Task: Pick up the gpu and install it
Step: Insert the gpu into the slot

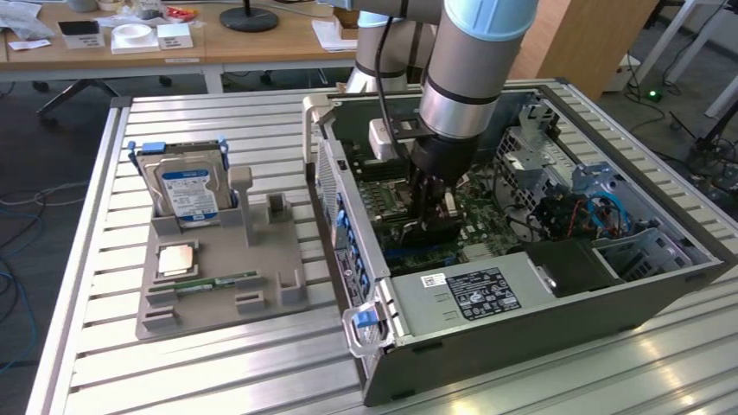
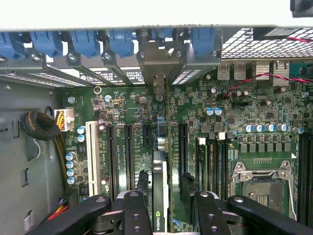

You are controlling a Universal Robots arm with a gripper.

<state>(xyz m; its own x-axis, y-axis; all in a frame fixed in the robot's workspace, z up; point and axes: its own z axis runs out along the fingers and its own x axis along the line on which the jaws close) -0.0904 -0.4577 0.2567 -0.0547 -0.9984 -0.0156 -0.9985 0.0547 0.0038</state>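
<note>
Setting: slatted metal worktop (image 1: 231,363) in a workshop, carrying an open computer case (image 1: 519,320) lying on its side; wooden desks stand behind.
Hand (image 2: 165,182): lowered deep into the case on the arm (image 1: 473,60), just above the motherboard (image 2: 234,147).
Hand state: it stands part open about the card, not pinching it.
Gpu (image 2: 160,196): one, straight under the hand and centred in it, standing on edge among the long black expansion slots, green logo on its upper edge.
Key relation: the card's long axis runs from the hand straight toward the case's rear wall, where a row of blue latches (image 2: 83,41) sits over the bracket openings. The card lies parallel to the slots beside it. How deep it sits in a slot is hidden.
Beside the hand: one empty CPU socket (image 2: 261,183), near, on the same board.
Farther out: one grey parts tray (image 1: 219,298) outside the case, well apart from the hand, toward the exterior view's left.
On the tray: one hard drive (image 1: 190,194) upright, one processor (image 1: 176,259) flat, one RAM stick (image 1: 219,282).
</note>
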